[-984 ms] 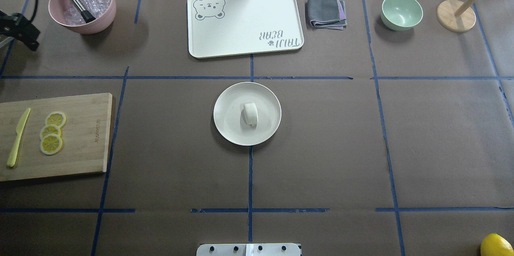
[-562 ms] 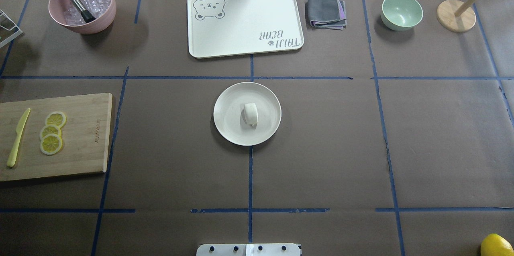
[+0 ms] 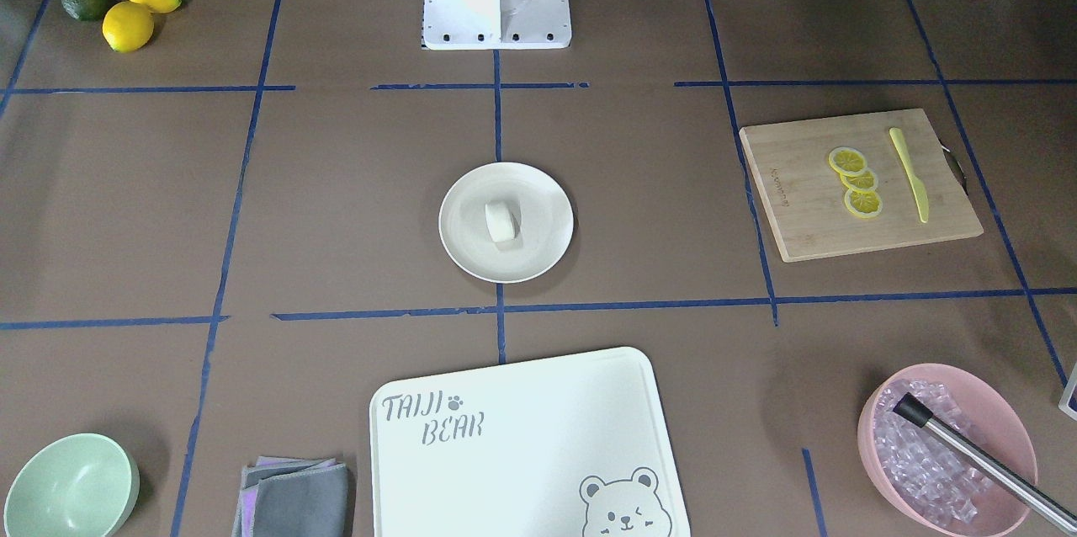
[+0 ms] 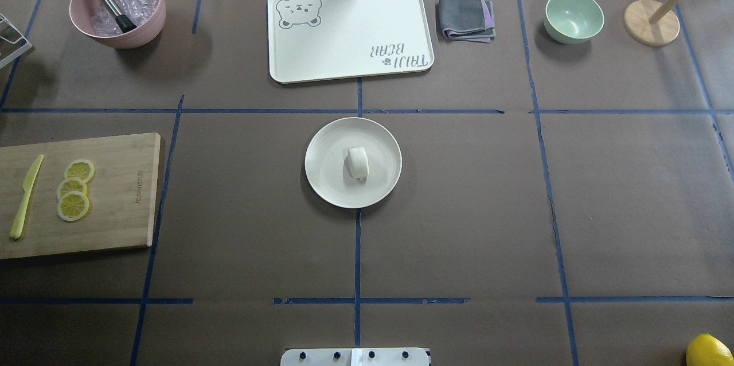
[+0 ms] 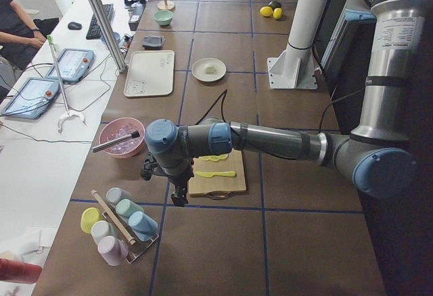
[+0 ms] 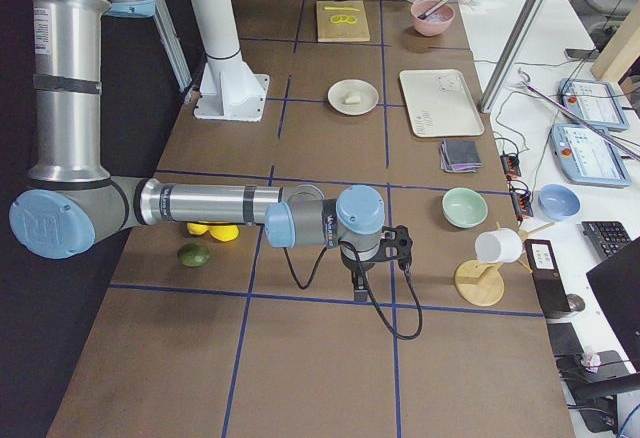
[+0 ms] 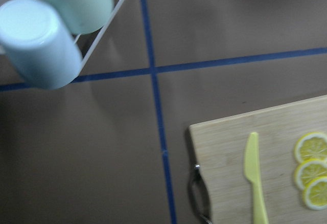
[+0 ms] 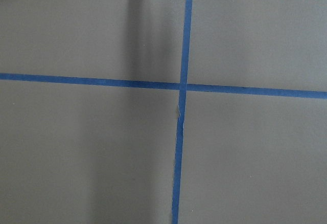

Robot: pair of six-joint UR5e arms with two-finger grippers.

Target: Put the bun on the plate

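The small white bun [image 4: 358,163] lies near the middle of the round cream plate [image 4: 324,181], at the table's centre; the front-facing view shows the same bun [image 3: 501,222] on the plate [image 3: 461,244]. Nothing touches either of them. My left gripper [image 5: 178,197] shows only in the exterior left view, hanging past the cutting board's outer end, far from the plate. Only the exterior right view catches my right gripper [image 6: 358,286], which hangs over bare table near the green bowl. I cannot tell whether either is open or shut.
A bear-printed white board [image 4: 350,30], grey cloth [image 4: 466,15] and green bowl [image 4: 573,16] line the far side. A pink bowl [image 4: 117,7] of ice holds a metal tool. The wooden cutting board [image 4: 114,194] carries lemon slices and a yellow knife. A cup rack [image 5: 118,225] stands beyond it.
A dark part of the left arm that showed at the overhead view's left edge one second ago has left that view. Bun and plate have not moved.
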